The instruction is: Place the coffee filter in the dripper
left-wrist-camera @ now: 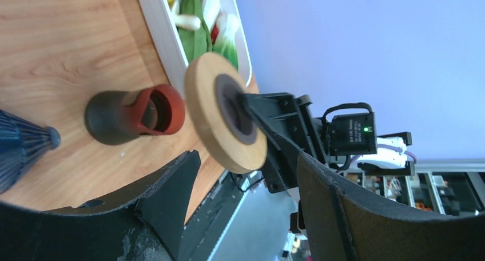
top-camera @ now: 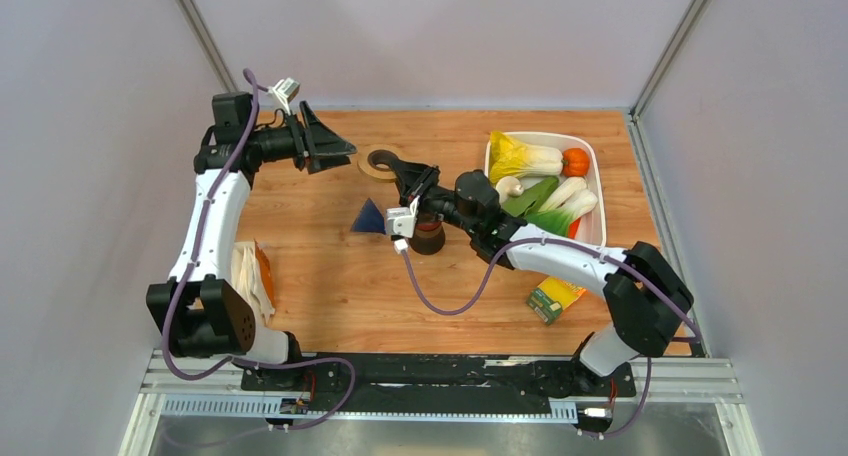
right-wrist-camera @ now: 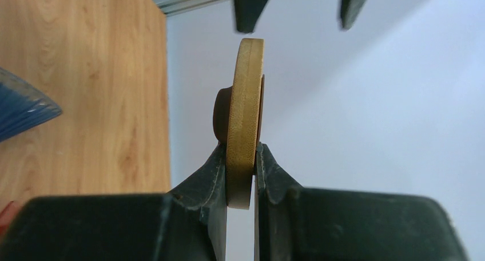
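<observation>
My right gripper [top-camera: 398, 174] [right-wrist-camera: 240, 149] is shut on the edge of a tan wooden ring with a dark centre [top-camera: 381, 164] [right-wrist-camera: 245, 101] [left-wrist-camera: 206, 101] and holds it roughly flat in the air above the table. A dark brown vessel with a reddish round mouth [top-camera: 428, 240] [left-wrist-camera: 123, 117], seemingly the dripper's base, stands on the table under the right wrist. My left gripper [top-camera: 335, 146] [left-wrist-camera: 247, 181] is open and empty, raised at the back left, facing the ring. White paper coffee filters [top-camera: 246, 276] lie beside the left arm, partly hidden by it.
A small dark blue triangle [top-camera: 370, 219] [left-wrist-camera: 20, 143] [right-wrist-camera: 23, 109] lies left of the vessel. A white tub [top-camera: 545, 134] [left-wrist-camera: 163, 32] of toy vegetables stands at the back right. A yellow-green box [top-camera: 553, 298] lies at the front right. An orange thing [top-camera: 264, 268] lies by the filters.
</observation>
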`<state>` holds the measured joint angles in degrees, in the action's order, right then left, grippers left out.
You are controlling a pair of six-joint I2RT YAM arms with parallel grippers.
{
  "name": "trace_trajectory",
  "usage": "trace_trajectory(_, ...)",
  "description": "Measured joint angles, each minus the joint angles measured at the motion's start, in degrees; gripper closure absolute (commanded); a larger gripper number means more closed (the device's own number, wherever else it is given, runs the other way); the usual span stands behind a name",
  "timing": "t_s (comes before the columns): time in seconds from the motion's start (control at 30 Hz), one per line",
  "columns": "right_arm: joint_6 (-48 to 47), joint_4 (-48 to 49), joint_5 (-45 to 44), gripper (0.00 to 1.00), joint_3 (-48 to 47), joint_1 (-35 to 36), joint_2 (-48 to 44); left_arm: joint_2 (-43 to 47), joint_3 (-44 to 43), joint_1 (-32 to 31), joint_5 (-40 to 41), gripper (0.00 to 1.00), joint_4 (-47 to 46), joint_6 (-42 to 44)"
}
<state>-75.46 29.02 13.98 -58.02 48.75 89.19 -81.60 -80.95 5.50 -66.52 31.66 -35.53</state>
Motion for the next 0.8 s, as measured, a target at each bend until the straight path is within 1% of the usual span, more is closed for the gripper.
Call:
trace_trajectory(0.2, -7.0, 7.9, -0.6, 1.00, 1.1, 0.5, 0.0, 0.0, 1.5, -2.0, 1.9, 0.26, 0.9, 0.4)
trace_trajectory(0.27, -8.5, 9.4, -0.5, 1.00, 1.9, 0.6, 0.0, -0.1, 1.5, -2.4, 2.6, 0.34, 0.9, 0.7)
trace_trajectory(0.3, -8.9, 9.6, -0.4, 1.00, 2.3, 0.6, 0.0, -0.1, 1.5, -2.6, 2.8, 0.40, 0.8, 0.7)
trace_trajectory(0.33, -9.5, 9.9, -0.4, 1.00, 2.9, 0.6, 0.0, -0.1, 1.5, -2.9, 3.0, 0.43, 0.7, 0.9)
trace_trajectory(0.37, -10.0, 10.0, -0.3, 1.00, 3.2, 0.6, 0.0, -0.1, 1.5, -3.3, 3.1, 0.50, 0.6, 0.9)
trace_trajectory(0.4, -10.4, 10.3, -0.3, 1.00, 3.5, 0.6, 0.0, -0.1, 1.5, -3.6, 3.0, 0.53, 0.4, 1.0)
trace_trajectory(0.43, -10.8, 10.5, -0.3, 1.00, 3.8, 0.6, 0.0, -0.1, 1.5, -4.1, 3.0, 0.59, 0.0, 1.0)
trace_trajectory(0.47, -11.3, 10.8, -0.3, 1.00, 3.8, 0.6, 0.0, -0.1, 1.7, -4.3, 2.9, 0.62, -0.5, 0.7)
trace_trajectory(0.5, -11.6, 11.0, -0.3, 1.00, 3.9, 0.6, 0.0, -0.1, 2.1, -4.4, 2.6, 0.65, -1.7, 0.3)
trace_trajectory(0.63, -12.0, 12.0, -0.5, 1.00, 4.6, 0.6, 0.0, 0.0, 5.5, -4.8, 0.7, 0.63, -8.4, -4.5)
trace_trajectory(0.7, -12.3, 12.3, -0.6, 1.00, 5.4, 0.6, 0.0, 0.0, 8.0, -4.8, 0.1, 0.64, -11.8, -7.5)
trace_trajectory(0.77, -12.7, 12.7, -0.6, 1.00, 6.2, 0.6, 0.0, -0.2, 9.4, -5.0, -0.1, 0.70, -14.4, -9.8)
trace_trajectory(0.8, -12.9, 13.2, -0.6, 0.99, 6.5, 0.6, 0.0, -0.3, 9.6, -5.0, -0.2, 0.78, -15.3, -10.8)
